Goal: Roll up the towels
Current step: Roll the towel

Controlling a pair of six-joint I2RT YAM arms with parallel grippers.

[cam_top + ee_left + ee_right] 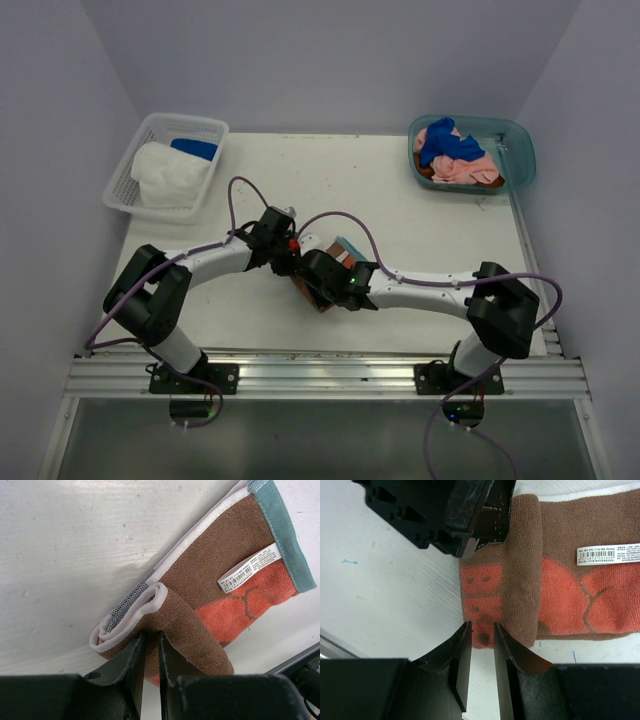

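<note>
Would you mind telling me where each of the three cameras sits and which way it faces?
Top: fixed above and behind the bases, looking down on the table; left arm and right arm show whole, basket and tub far back.
Left wrist: on that arm, looking down past the left gripper at the brown towel.
Right wrist: likewise past the right gripper, the left gripper opposite.
Shared: both wrist views show the towel's label.

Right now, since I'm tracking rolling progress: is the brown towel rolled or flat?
Partly rolled: one end of the brown towel is curled over itself; the labelled end lies flat on the table.
</note>
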